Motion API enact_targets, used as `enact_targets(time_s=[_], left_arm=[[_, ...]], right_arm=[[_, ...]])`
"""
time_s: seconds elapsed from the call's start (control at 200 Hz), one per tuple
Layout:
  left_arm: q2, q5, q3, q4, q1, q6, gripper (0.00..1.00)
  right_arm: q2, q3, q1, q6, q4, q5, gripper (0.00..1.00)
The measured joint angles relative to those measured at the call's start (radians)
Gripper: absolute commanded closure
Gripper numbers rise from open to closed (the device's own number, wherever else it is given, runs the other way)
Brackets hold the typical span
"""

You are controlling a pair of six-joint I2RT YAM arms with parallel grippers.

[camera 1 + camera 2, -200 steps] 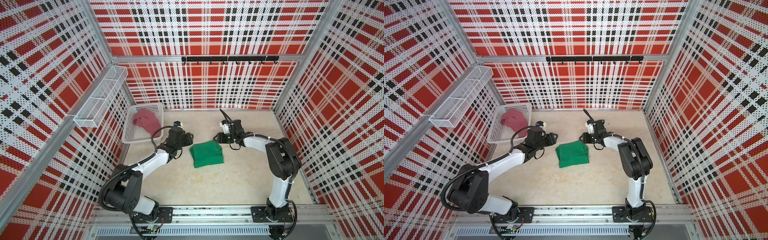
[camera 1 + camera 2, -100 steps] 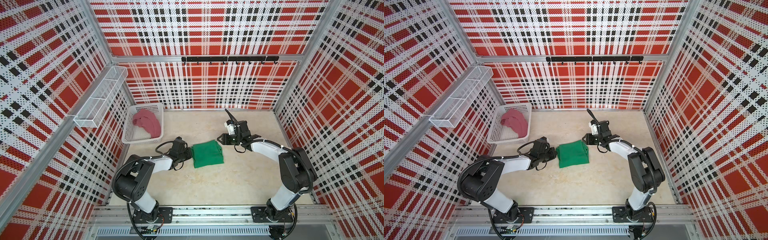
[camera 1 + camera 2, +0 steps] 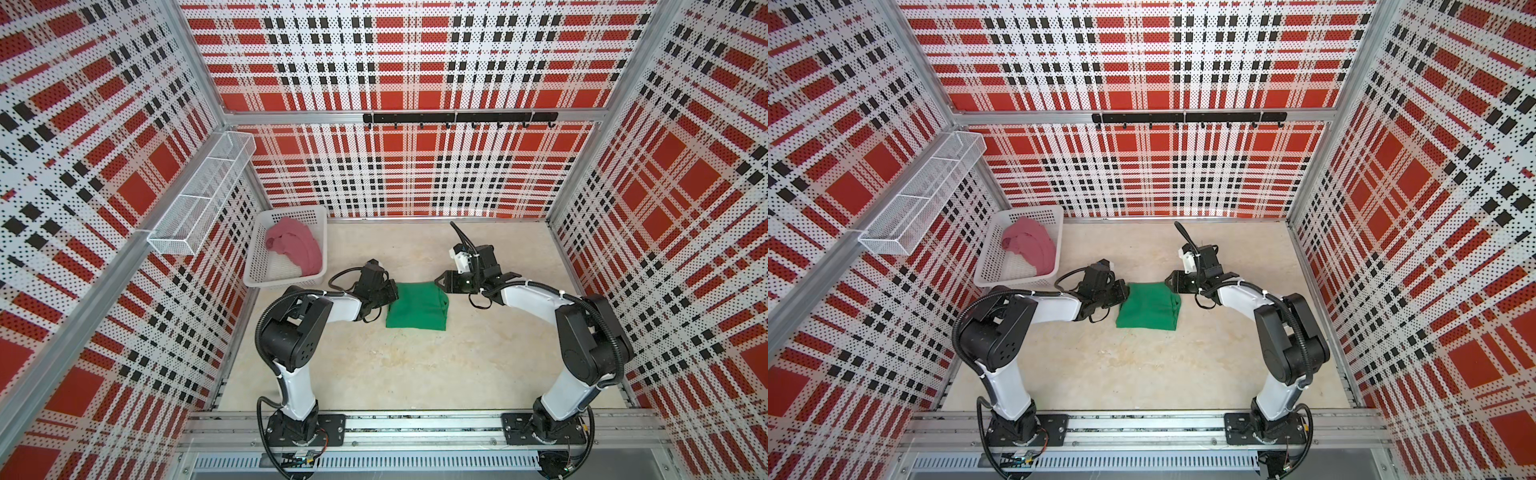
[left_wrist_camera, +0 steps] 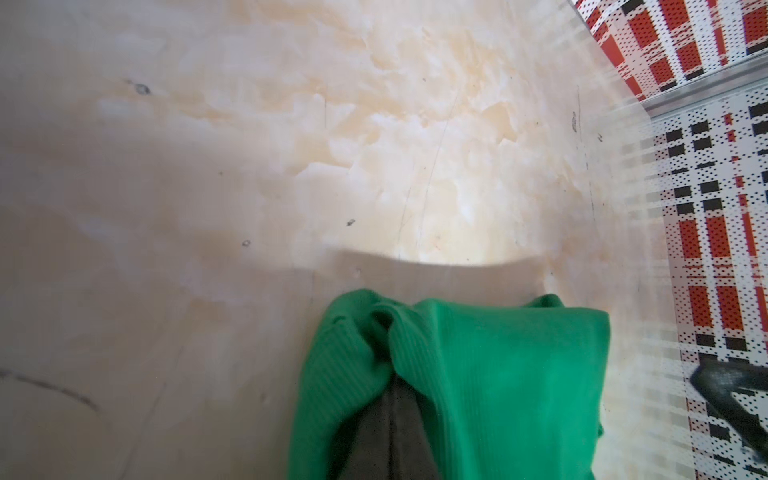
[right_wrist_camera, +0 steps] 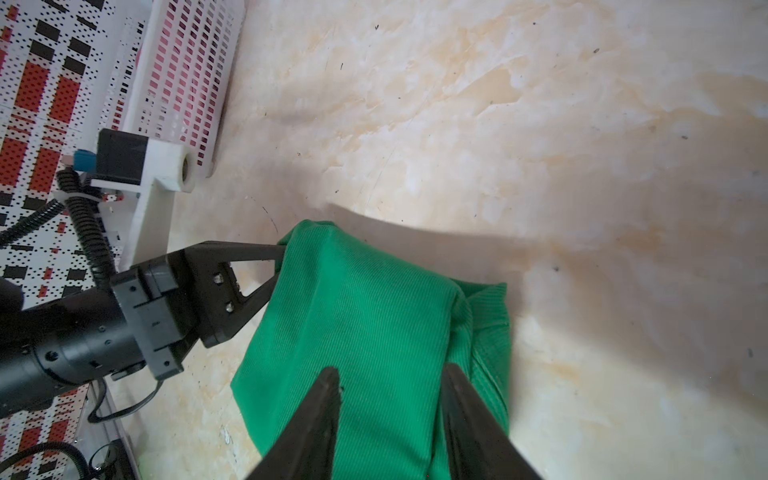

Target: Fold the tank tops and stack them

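**Counted contents.** Two tank tops are shown: one green tank top (image 3: 417,309) and one pink tank top (image 3: 297,249). Two arms are mounted at the near edge, each ending in one tool: the left tool (image 3: 395,293) and the right tool (image 3: 439,282). One white basket (image 3: 284,281), one wire shelf (image 3: 199,195) on the left wall and one hook rail (image 3: 457,118) on the far wall are also seen.

**Tank tops.** In both top views the green tank top (image 3: 1148,309) lies at the middle of the bench (image 3: 415,374), between the two tools. It is folded into a compact, roughly square packet of several layers. Its near edge is straight and its far right corner is bunched into a small lump. In the right wrist view the cloth (image 5: 353,324) is seen to be finely ribbed. The pink tank top (image 3: 1034,247) is not folded. It is heaped loosely inside the basket (image 3: 1017,281), which stands at the far left of the bench, well apart from the green one.

**Tools.** The left tool (image 3: 1126,293) is set low at the left edge of the green packet, and its jaws are closed on that edge. In the left wrist view the green cloth (image 4: 498,374) is draped over the closed dark fingers (image 4: 390,415). The right tool (image 3: 1168,280) is placed at the far right corner of the packet with its jaws a narrow way apart. In the right wrist view its fingers (image 5: 328,399) are seen over the cloth, with green showing between them. Whether they touch the cloth cannot be told.
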Motion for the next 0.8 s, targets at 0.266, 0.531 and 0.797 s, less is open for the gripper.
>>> enact_targets(time_s=[0.266,0.531,0.797], left_arm=[[-0.179,-0.048,-0.020,-0.059,0.005,0.037,0.55],[-0.247,-0.071,-0.087,-0.069,0.008,0.044,0.54],[-0.236,-0.076,-0.095,-0.104,0.003,0.053,0.54]], right_arm=[[-0.005,-0.014,0.013,0.034,-0.039,0.051,0.29],[-0.005,-0.048,0.138,0.117,-0.135,0.174,0.28],[0.060,-0.019,0.165,0.173,-0.192,0.267,0.69]])
